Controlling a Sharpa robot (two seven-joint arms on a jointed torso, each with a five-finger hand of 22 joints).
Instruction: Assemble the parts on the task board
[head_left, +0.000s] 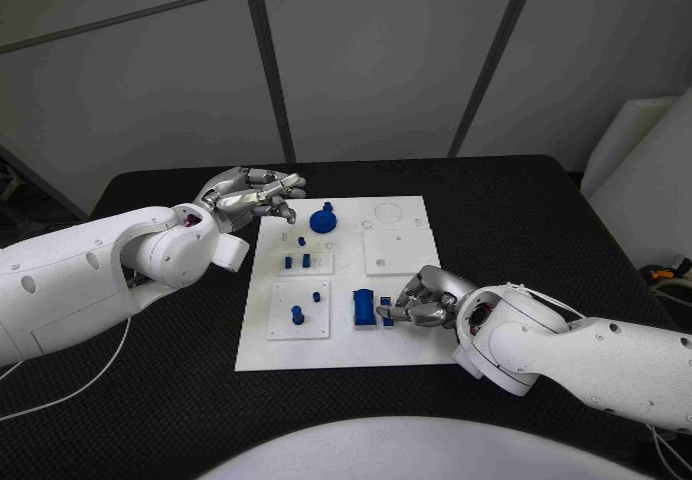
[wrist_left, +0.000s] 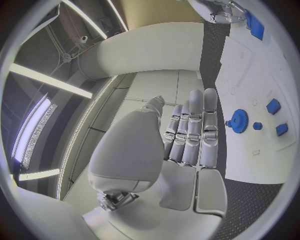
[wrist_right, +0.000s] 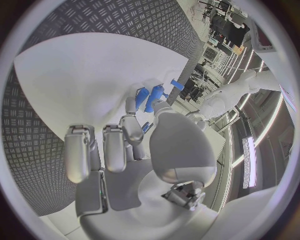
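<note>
White and flat, the board (head_left: 339, 355) lies in the middle of the black table (head_left: 173, 400), with bare table on all its sides. On the board the blue parts stand in groups. A gear (head_left: 323, 217) sits near the far edge of the board, left of its middle. Between the gear and the board's centre some small pegs (head_left: 303, 260) stand on a raised square. Nearer the front edge, on the left half, two more pegs (head_left: 303, 308) stand on another square. A block (head_left: 364, 306) stands upright just right of these, near the board's middle. The far right part of the board carries a bare white square (head_left: 398, 252) and a faint ring (head_left: 388, 212), so there is open room there.

The right hand (head_left: 418, 303) is over the board just right of the block. Its fingers are curled in beside a small blue part (head_left: 387, 312), and the wrist view shows blue pieces (wrist_right: 150, 97) at its fingertips (wrist_right: 130, 105). I cannot tell for sure if it really grips the part.

The left hand (head_left: 254, 195) hangs over the far left corner of the board, just beside the gear but apart from it. Its fingers (wrist_left: 195, 130) are bent and lie close together, holding nothing. The front strip of the board has no parts on it.
</note>
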